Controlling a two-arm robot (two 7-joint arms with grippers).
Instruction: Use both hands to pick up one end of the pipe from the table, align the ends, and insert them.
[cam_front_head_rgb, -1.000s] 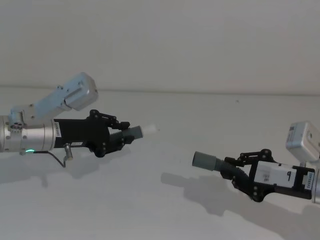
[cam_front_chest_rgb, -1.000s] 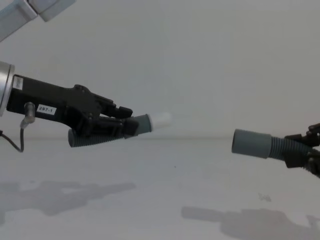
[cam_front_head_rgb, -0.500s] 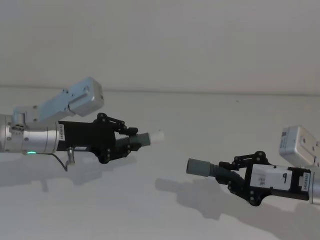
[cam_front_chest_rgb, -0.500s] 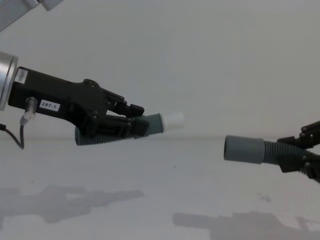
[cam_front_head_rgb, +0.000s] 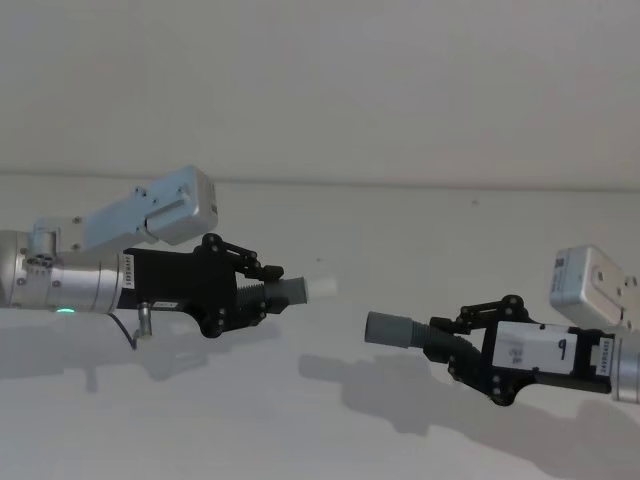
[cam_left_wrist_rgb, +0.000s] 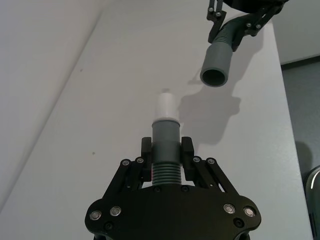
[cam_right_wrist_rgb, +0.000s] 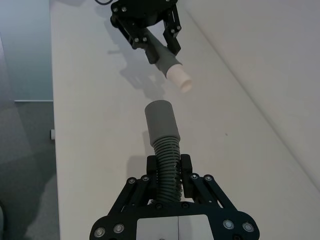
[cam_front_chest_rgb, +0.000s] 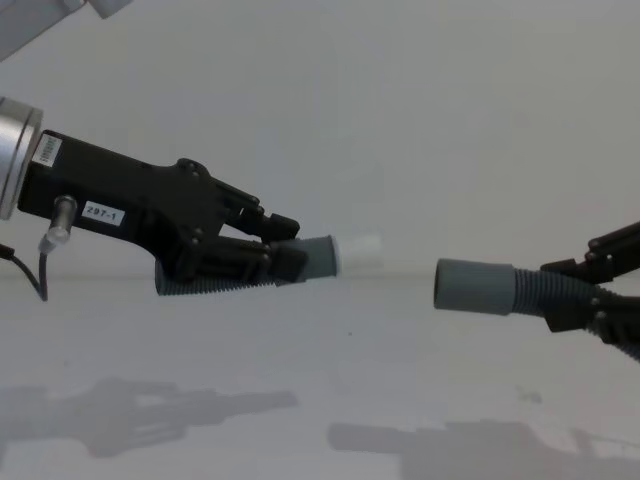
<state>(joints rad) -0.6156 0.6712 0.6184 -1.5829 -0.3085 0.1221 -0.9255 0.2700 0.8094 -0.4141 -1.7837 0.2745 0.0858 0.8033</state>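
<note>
Left gripper (cam_front_chest_rgb: 268, 252): raised above table (cam_front_chest_rgb: 330, 400), fingers pinched on ribbed hose piece (cam_left_wrist_rgb: 165, 165); white-tipped narrow cuff (cam_front_chest_rgb: 345, 254) points toward right side, presumably for mating.
Right gripper (cam_front_head_rgb: 455, 338): airborne, lower in head view, fingers clamped on second ribbed hose piece (cam_right_wrist_rgb: 166, 162); wide socket cuff (cam_front_chest_rgb: 473, 287) open end faces left.
Ends near, apart, not yet coaxial in wrist views; alignment judged in progress.

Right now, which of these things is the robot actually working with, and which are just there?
In use:
left gripper, holding the white-tipped hose piece
right gripper, holding the socket hose piece

Just there:
table
wall
</note>
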